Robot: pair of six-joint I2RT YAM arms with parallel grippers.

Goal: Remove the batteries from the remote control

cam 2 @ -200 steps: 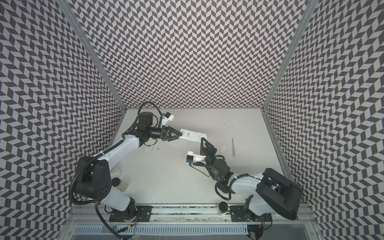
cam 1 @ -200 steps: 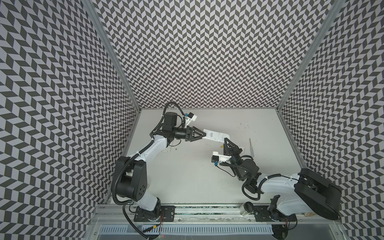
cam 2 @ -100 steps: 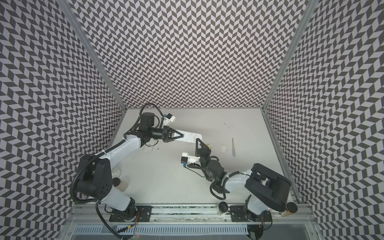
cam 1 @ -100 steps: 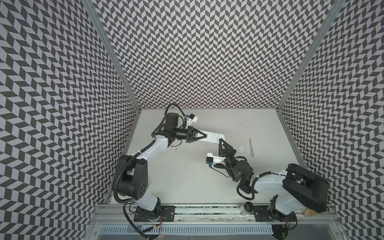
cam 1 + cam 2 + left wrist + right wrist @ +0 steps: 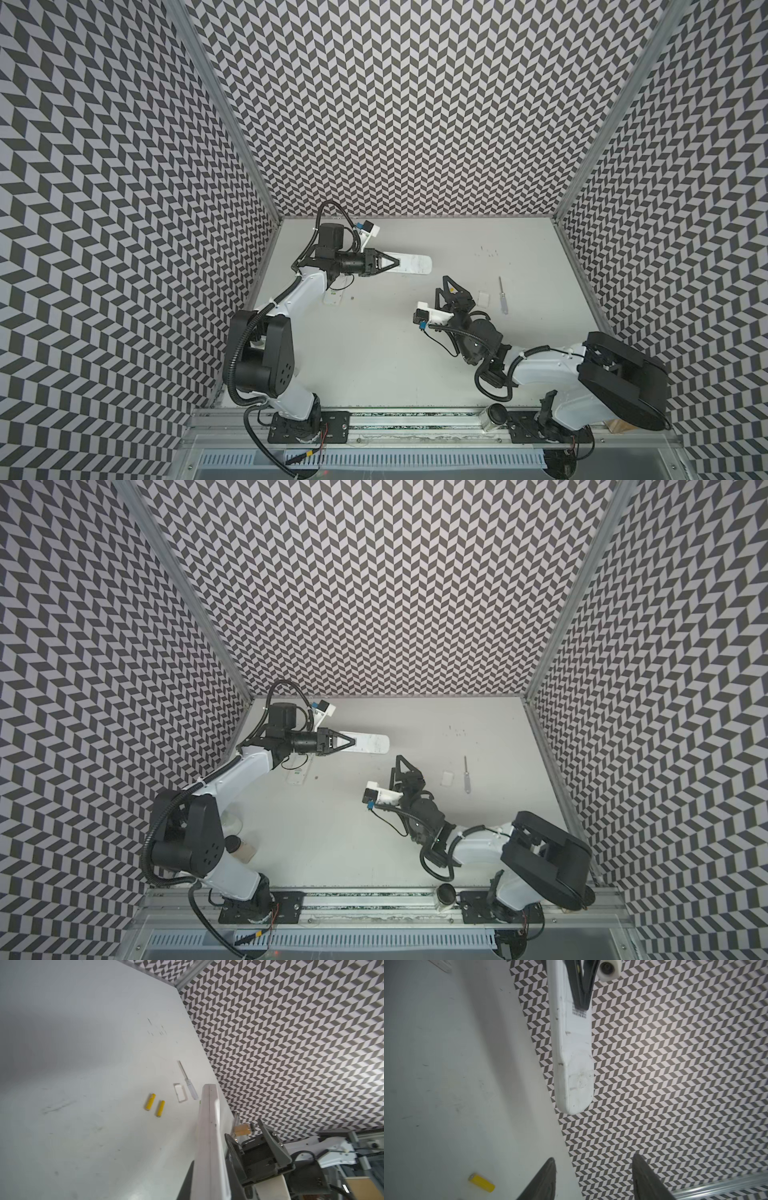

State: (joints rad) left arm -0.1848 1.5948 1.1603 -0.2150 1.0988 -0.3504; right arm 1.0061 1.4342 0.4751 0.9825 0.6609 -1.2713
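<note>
Left hand [image 5: 395, 262] is clamped on one end of the long white plastic remote control [image 5: 415, 265]. The remote control sticks out level toward the middle of the pale grey worktop [image 5: 374, 353]. It throws a shadow beneath itself, so it looks lifted clear, and both top views agree on this. In the right wrist view I get its scuffed back face with a printed label, and I cannot tell whether any cells sit inside. Right hand [image 5: 593, 1158] hangs near the free end of the remote control without touching it. Its fingers [image 5: 544, 1178] stand well apart, with the patterned wall and a strip of worktop showing between them. Two bright yellow cylindrical batteries [image 5: 150, 1101] lie loose on the worktop, outside the remote control. They are side by side and nearly parallel, with a small gap between them. The right wrist view catches one of them close beside a finger. Near them lies a small white rectangular plastic cover [image 5: 180, 1093], and just beside that a thin screwdriver with a clear handle [image 5: 188, 1081]. In the top views I cannot pick the batteries out around the right arm. A flat white oblong piece [image 5: 334, 297] lies on the worktop under the left forearm, too small for me to identify.
</note>
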